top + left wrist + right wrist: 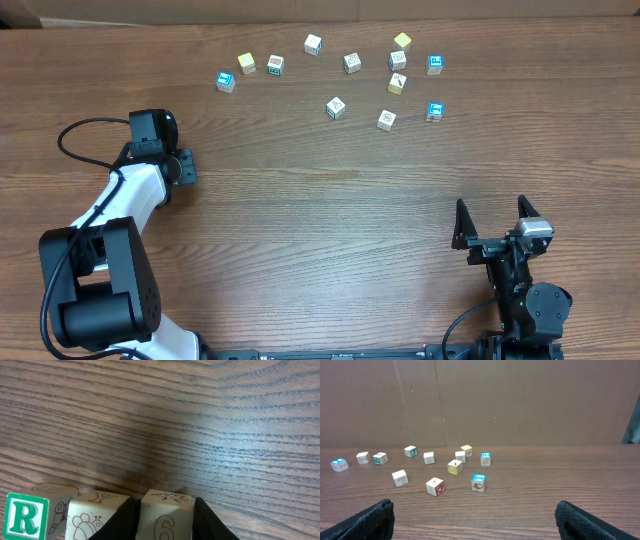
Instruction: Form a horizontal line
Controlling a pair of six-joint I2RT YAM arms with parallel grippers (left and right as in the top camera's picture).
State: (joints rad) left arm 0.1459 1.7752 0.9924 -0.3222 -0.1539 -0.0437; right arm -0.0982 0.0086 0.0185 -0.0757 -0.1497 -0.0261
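Looking down from overhead, a brown wood-grain table holds two robot arms, one at the left and one at the near right. The left gripper sits low over the left part of the table, well apart from a loose scatter of small cubes near the far edge. The row of three cubes cannot be seen from overhead, where that gripper hides it.

The left wrist view shows the row close up, along the bottom edge of the frame. From left to right it holds:
- a green R cube
- a Y cube with a snail-like drawing on its front
- a 6 cube

Neighbouring cubes stand just beside one another, touching or nearly so. The left gripper's black fingers stand narrow and lie against both sides of the 6 cube at the right end of the row, gripping it.

The right gripper is near the front right of the table, well apart from every cube. Its two fingers are spread wide with nothing between them.

The right wrist view looks across the bare wood to the scatter beyond. The scatter includes blue-topped cubes, yellow cubes and pale cubes, standing apart at mixed angles.
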